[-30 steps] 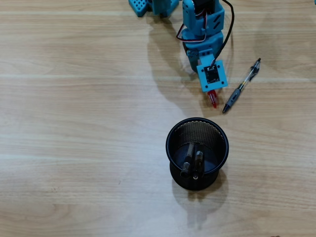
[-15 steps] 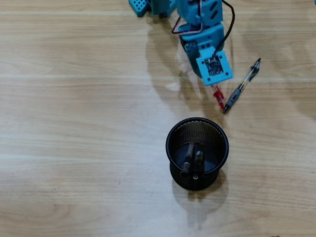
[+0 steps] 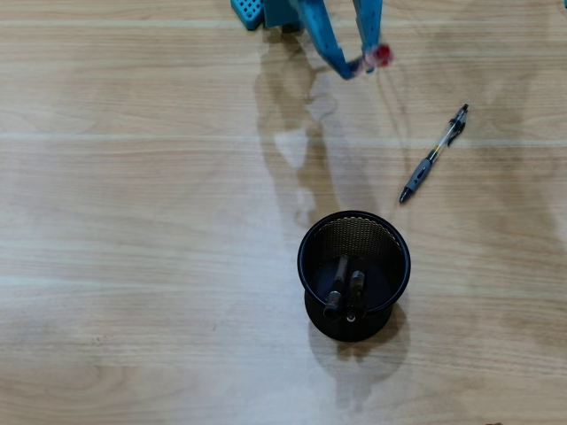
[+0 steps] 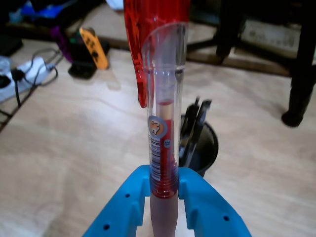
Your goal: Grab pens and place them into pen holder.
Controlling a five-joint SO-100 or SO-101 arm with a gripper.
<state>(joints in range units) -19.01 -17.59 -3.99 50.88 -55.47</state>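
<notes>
My blue gripper (image 3: 362, 63) is raised near the top edge of the overhead view, shut on the red-and-white pen (image 3: 381, 55). In the wrist view the pen (image 4: 163, 123) stands upright between the jaws of the gripper (image 4: 164, 183), its red clip end uppermost. The black mesh pen holder (image 3: 300, 259) stands below on the table with two dark pens (image 3: 341, 288) leaning inside. Behind the held pen in the wrist view is the pen holder (image 4: 208, 148). A clear-and-grey pen (image 3: 432, 155) lies slanted on the wood, up and to the right of the holder.
The arm's blue base (image 3: 257, 11) sits at the top edge. Arm shadows fall on the wooden table between base and holder. Beyond the table in the wrist view are cables (image 4: 29, 74), an orange gadget (image 4: 94, 47) and dark furniture legs (image 4: 301, 74).
The gripper has lifted from low over the table beside the grey pen and swung up toward the base, carrying the red-and-white pen. Holder and grey pen have not moved.
</notes>
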